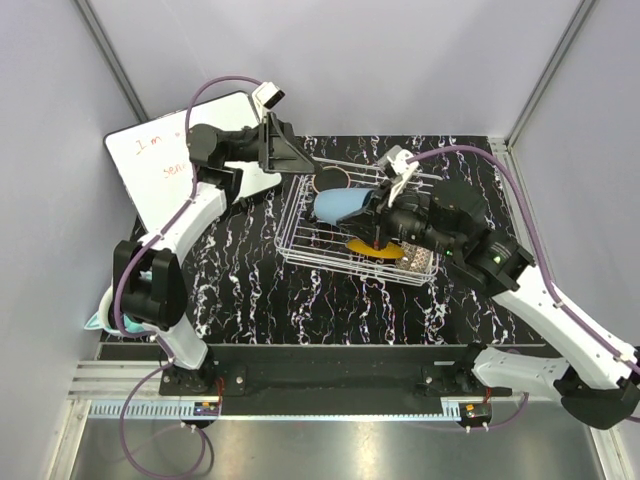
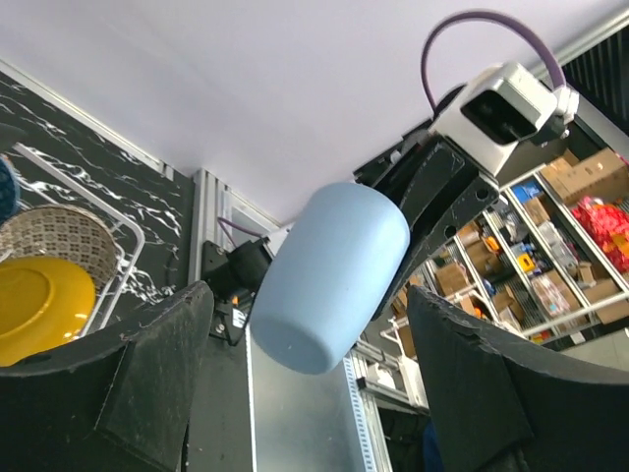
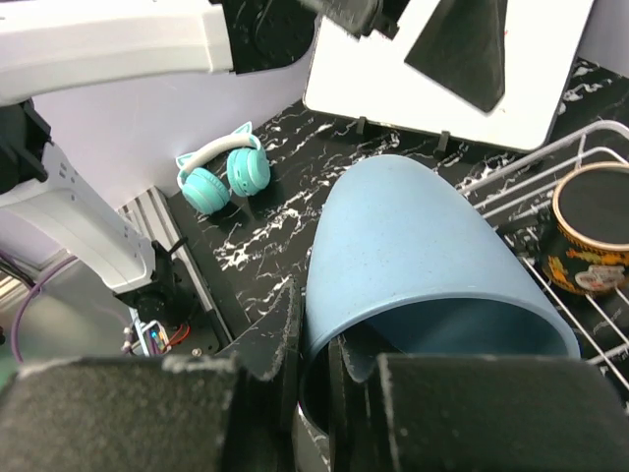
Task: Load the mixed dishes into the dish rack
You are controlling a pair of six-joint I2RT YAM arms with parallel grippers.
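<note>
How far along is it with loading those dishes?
Nearly done, it seems. Already in the dish rack: black-orange mug, yellow plate, a patterned dish. In hand: the right gripper holds the pale blue cup over the rack. Left: passing it to the left gripper, then placing it inside.

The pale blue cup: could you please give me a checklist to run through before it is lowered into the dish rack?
1. Grip: right gripper shut on the rim of the pale blue cup: ok.
2. Position: cup over the dish rack: ok.
3. Free slot under the cup: cannot tell, the cup hides it.
4. Other arm: left gripper open, empty, at the rack's far left corner: ok.
5. Neighbour: mug in the rack, apart from the cup: ok.
6. Clearance over the yellow plate: ok.
</note>
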